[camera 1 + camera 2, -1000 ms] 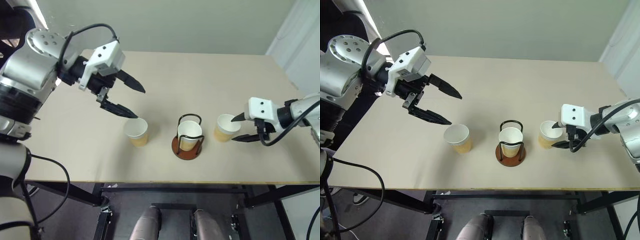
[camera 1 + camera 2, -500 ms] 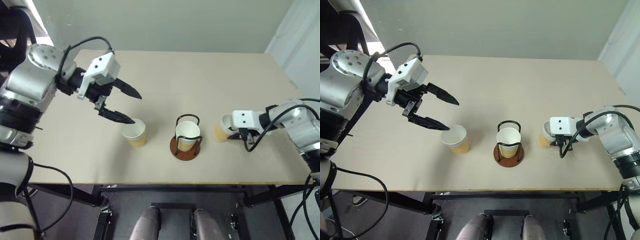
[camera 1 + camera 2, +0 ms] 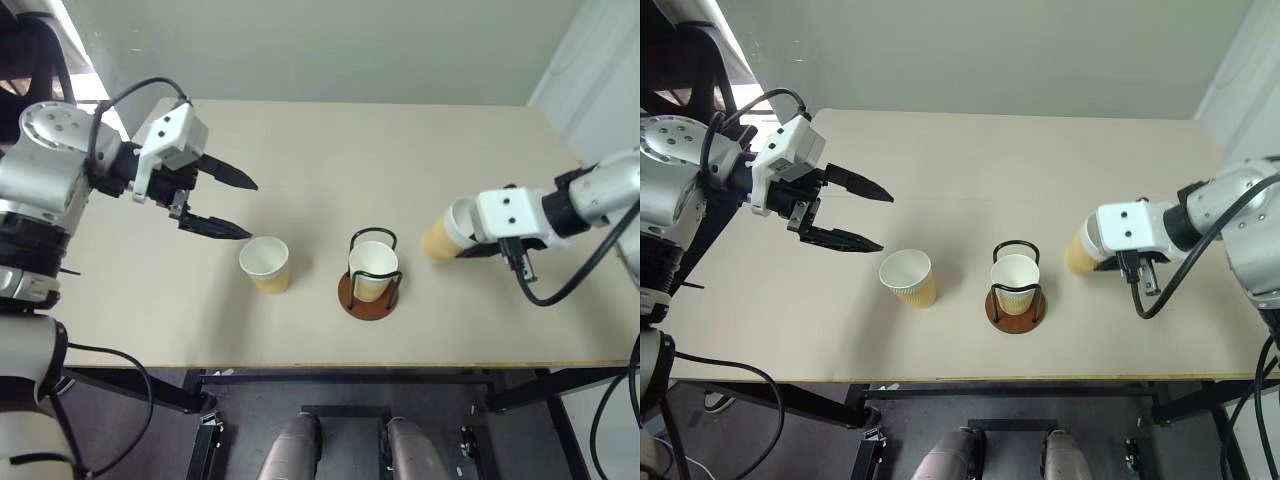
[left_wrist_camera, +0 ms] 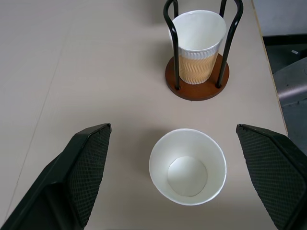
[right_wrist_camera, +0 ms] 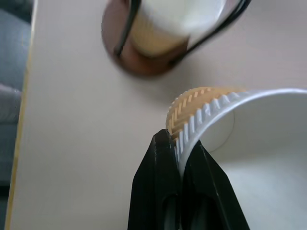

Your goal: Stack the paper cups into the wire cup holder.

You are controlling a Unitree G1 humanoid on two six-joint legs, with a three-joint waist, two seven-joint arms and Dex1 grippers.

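Paper cups, 3 of them alike, have white insides and rims and a ribbed tan-yellow lower wall. Cup 1 [image 3: 371, 270] stands upright inside the holder [image 3: 369, 292], near the middle of the beige counter [image 3: 400, 160], toward its near edge. That holder has a round reddish-brown disc base and thin black wire loops rising around the cup to about rim height. Cup 2 [image 3: 265, 265] stands upright on the counter just left of the holder, apart from it, mouth up and empty; the left wrist view looks straight down into it [image 4: 187, 166].

Cup 3 [image 3: 446, 232] is off the counter, to the right of the holder and tilted on its side, its base pointing left toward the holder and its mouth toward the right hand [image 5: 178, 165]. That hand is closed on cup 3's wall at the rim, 1 finger inside and 1 outside, as the right wrist view shows.

Left hand [image 3: 232, 205] hovers above the counter, left of and a little farther than cup 2, its 2 black fingers spread wide and holding nothing.
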